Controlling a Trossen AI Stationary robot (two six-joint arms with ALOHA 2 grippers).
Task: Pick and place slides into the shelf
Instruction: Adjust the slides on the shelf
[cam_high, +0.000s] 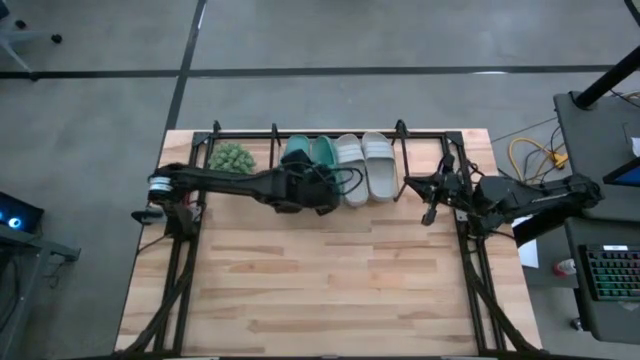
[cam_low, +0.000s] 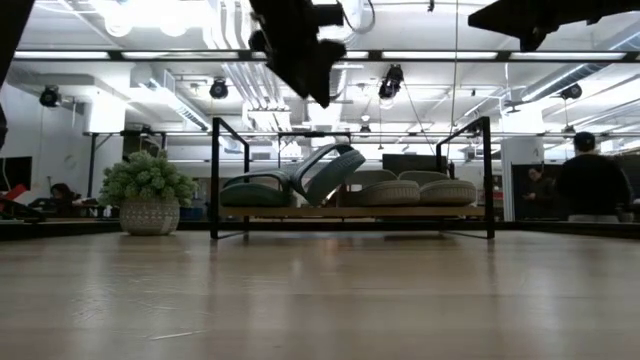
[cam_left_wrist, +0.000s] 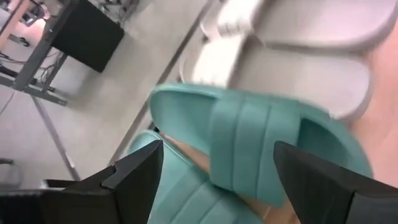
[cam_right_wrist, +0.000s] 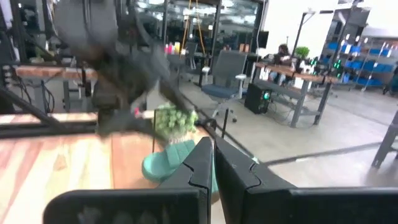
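1. All four slides sit in the shelf (cam_high: 215, 135), long axes running front to back.
2. One teal slide (cam_low: 325, 172) tilts, leaning on its mate (cam_low: 255, 190); the grey-white pair (cam_high: 365, 165) lies flat beside them.
3. Left end effector (cam_left_wrist: 217, 180) hangs released above the tilted slide, fingers spread wide, holding nothing.
4. Right end effector (cam_right_wrist: 213, 165) is clenched empty, just beside the shelf's end.

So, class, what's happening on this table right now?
The left gripper, fingers open, is over the shelf, where one teal slide lies tilted against the other teal slide rather than flat. Two pale slides already sit in the rack beside them. The right gripper, shut and empty, waits at the shelf's right end. A potted plant stands at the left.
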